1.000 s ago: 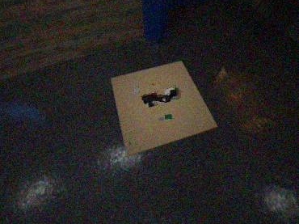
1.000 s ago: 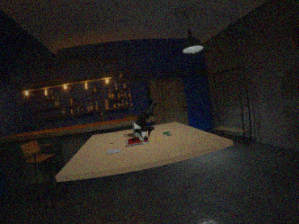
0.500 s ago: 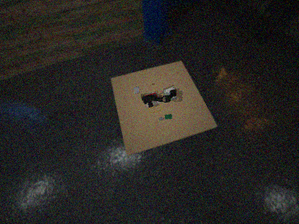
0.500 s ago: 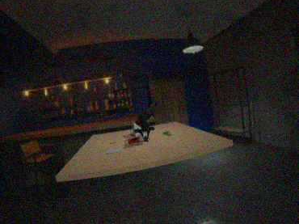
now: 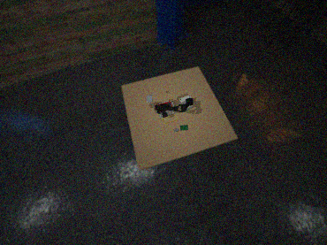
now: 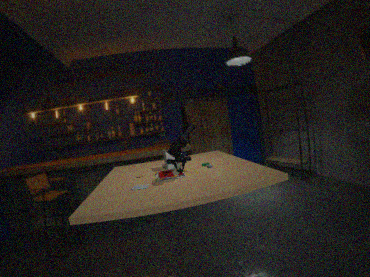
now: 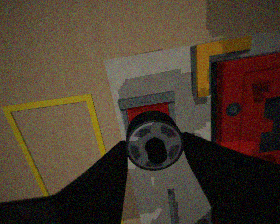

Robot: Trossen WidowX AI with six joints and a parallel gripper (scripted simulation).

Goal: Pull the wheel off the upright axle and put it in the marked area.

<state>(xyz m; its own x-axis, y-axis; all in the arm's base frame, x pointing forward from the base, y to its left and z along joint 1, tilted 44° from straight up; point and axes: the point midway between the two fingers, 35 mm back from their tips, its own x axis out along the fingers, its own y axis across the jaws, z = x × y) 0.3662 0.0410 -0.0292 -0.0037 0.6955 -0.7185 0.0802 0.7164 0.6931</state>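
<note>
The wheel point(image 7: 155, 142) is a dark round tyre with a grey spoked hub, seen face-on in the wrist view. My gripper point(image 7: 153, 142) point(image 6: 181, 171) is shut on it, one black finger against each side. The upright axle is hidden by the wheel, and I cannot tell whether the wheel still sits on it. Behind the wheel lie a red patch with a grey frame and a pale base plate point(image 7: 116, 72). The marked area, a yellow outline point(image 7: 50, 102), lies left of the wheel in the wrist view, partly covered by the left finger.
A red panel point(image 7: 235, 87) with dark parts stands right of the wheel, beside a yellow corner piece point(image 7: 202, 70). A green block point(image 5: 184, 127) point(image 6: 205, 164) lies on the table point(image 5: 152, 153) point(image 6: 100, 206). A pale flat piece point(image 6: 140, 187) lies near the table's edge.
</note>
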